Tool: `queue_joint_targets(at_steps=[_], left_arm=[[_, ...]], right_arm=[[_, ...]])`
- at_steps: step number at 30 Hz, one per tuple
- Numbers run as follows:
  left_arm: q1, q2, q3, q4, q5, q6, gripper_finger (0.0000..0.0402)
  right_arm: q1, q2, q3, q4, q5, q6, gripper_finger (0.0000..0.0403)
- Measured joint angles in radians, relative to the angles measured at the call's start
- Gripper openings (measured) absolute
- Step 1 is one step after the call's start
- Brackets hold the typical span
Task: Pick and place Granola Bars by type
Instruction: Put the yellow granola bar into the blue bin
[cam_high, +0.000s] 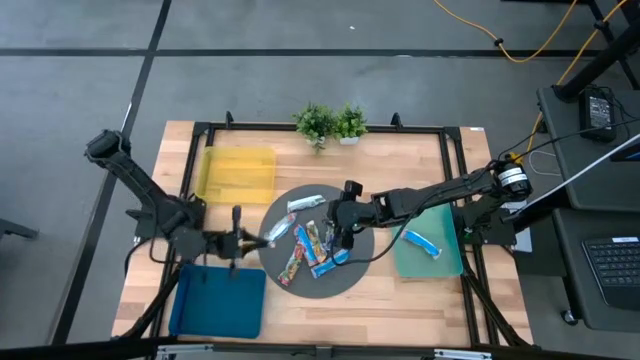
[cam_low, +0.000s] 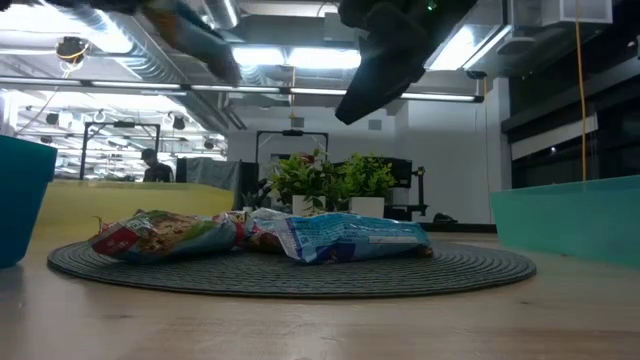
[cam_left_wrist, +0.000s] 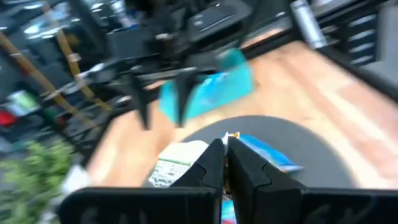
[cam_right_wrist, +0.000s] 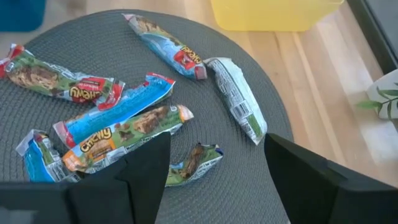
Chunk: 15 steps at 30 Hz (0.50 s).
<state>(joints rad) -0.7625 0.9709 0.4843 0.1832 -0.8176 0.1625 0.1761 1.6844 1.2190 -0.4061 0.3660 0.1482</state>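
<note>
**benchrat:** Jaws on the right gripper (cam_right_wrist: 214, 171) were spread wide, hanging over the round grey mat (cam_high: 362, 272) mid-desk, nothing between them. Looked like the reach step for the next pick.

**torque_tom:** And the left gripper (cam_left_wrist: 225, 163)?

**benchrat:** Pressed together at the mat's left edge, right by a silver-grey bar (cam_high: 279, 230). It was pinching that bar.

**torque_tom:** Where were the Granola Bars (cam_right_wrist: 121, 134)?

**benchrat:** Most were piled on the mat, blue, silver and multicoloured mixed. One blue bar (cam_high: 422, 242) was already on the green bin (cam_high: 444, 262) at the right.

**torque_tom:** Next move?

**benchrat:** My guess: drop straight down over one single bar. They overlap, so it would need to straddle just one.
</note>
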Motion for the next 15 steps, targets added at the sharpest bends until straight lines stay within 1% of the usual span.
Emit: queue_joint_targets(at_steps=[6,11,15], left_arm=[[-0.188,-0.001,0.0,-0.008,-0.023,-0.076,0.0002],[-0.324,-0.001,0.0,-0.008,-0.156,-0.167,0.0002],[-0.407,0.0,0.001,-0.013,-0.189,-0.269,0.0002]], right_arm=[[0.0,0.0,0.0,0.002,0.0,0.001,0.0261],[0.0,0.0,0.0,0.004,0.0,0.001,0.0261],[0.0,0.0,0.0,0.005,0.0,0.001,0.0261]])
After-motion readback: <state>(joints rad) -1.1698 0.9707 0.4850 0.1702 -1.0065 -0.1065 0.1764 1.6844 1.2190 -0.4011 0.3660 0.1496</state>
